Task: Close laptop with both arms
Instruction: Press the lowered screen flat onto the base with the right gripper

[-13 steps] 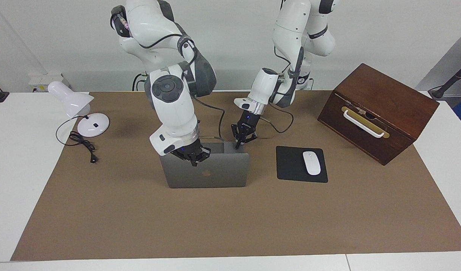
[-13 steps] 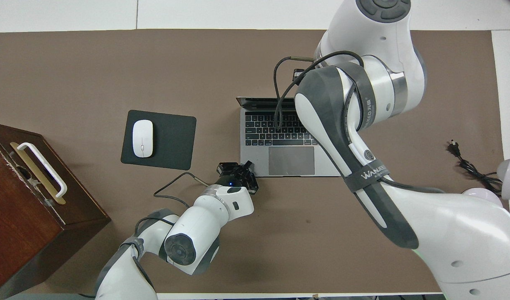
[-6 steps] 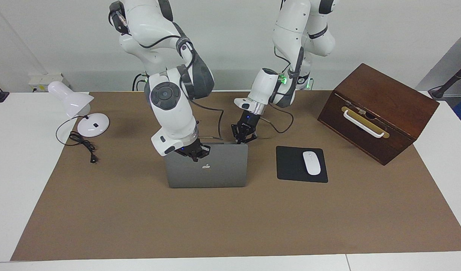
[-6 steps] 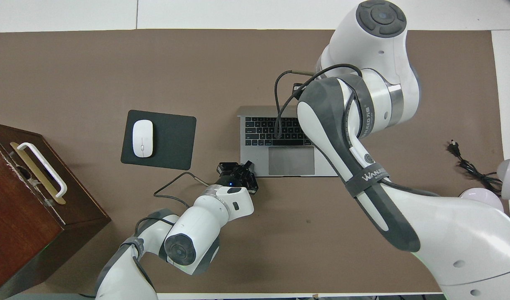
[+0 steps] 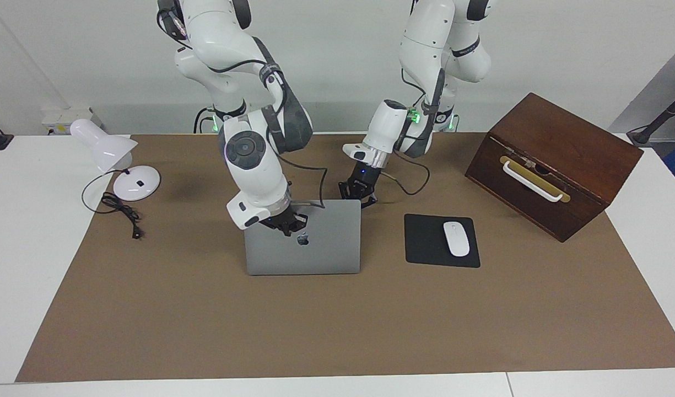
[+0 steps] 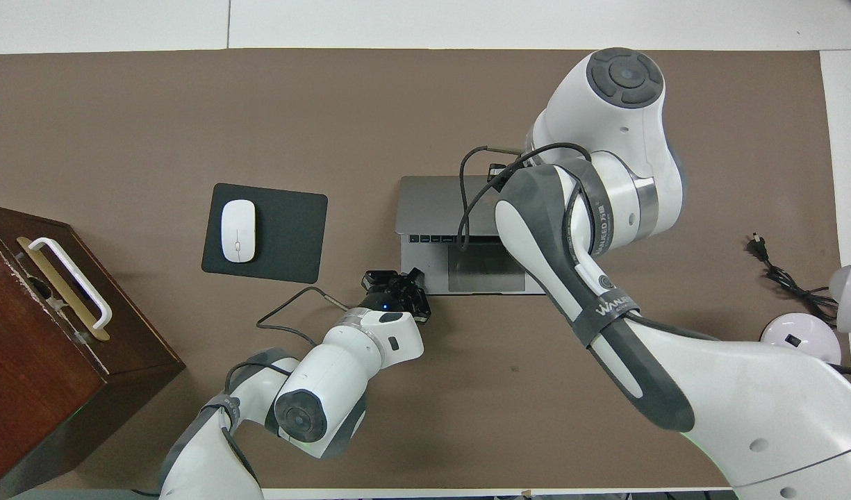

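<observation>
Overhead view, nearest the robots: the left pincer [image 6: 396, 287] sits at the laptop's [image 6: 432, 201] base corner nearest the robots, toward the left arm's end of the desk [image 6: 119, 104]; whether its fingers are apart or together I cannot tell.
Laptop place: middle of the desk, beside the black mouse pad [image 6: 265, 232] that carries a white mouse [image 6: 238, 230].
Lid: tilted well over the keyboard, only one key row and the trackpad showing.
Right pincer, overhead: hidden under its own forearm.
Facing view adds: the right pincer [image 5: 285, 223] rests on the lid's outer face just by the apple logo, near the top edge; finger state cannot be told. The left pincer [image 5: 358, 190] is partly hidden by the lid's top corner.
Step in hand: I judge the lid partway down, right arm pressing, left arm steadying the base.
Next move calls for: a slow push toward the robots and downward, with the left pincer kept clear of the closing edge.
Farther off: wooden box [image 5: 552, 165], white lamp [image 5: 117, 160].
</observation>
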Robot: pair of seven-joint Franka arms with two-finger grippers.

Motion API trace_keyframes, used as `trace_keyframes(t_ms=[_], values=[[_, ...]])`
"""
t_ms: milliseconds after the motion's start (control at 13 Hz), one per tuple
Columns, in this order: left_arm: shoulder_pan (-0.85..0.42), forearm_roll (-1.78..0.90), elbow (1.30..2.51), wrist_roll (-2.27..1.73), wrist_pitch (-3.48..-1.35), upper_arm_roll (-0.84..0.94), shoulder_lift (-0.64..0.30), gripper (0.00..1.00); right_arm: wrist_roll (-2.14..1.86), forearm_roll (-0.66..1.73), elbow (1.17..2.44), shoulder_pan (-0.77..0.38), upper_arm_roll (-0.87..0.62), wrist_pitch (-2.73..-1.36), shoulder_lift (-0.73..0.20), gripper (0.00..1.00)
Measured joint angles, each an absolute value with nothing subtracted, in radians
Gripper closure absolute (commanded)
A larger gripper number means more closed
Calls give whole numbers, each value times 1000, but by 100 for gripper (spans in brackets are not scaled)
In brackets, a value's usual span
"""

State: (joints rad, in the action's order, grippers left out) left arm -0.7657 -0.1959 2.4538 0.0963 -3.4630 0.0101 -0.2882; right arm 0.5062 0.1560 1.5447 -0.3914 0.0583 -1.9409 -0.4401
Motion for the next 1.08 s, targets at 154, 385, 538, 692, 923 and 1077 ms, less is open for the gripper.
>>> trace_keyframes(t_ms=[154, 385, 538, 692, 923, 1077], values=[[-766, -196, 2454, 96, -3463, 10, -288, 100, 501, 156, 1584, -391, 58, -1970, -428, 100], [-766, -196, 2454, 96, -3463, 10, -288, 100, 501, 156, 1609, -392, 57, -1993, -423, 100], [-766, -196, 2454, 96, -3463, 10, -288, 100, 501, 156, 1623, -393, 57, -2016, -423, 100], [-766, -196, 2454, 96, -3463, 10, -288, 100, 500, 156, 1641, -395, 57, -2041, -423, 100], [-766, -196, 2454, 96, -3463, 10, -288, 100, 500, 156, 1654, -407, 57, -2058, -423, 100], [-766, -196, 2454, 96, -3463, 10, -288, 100, 500, 156, 1658, -409, 57, -2064, -423, 100]])
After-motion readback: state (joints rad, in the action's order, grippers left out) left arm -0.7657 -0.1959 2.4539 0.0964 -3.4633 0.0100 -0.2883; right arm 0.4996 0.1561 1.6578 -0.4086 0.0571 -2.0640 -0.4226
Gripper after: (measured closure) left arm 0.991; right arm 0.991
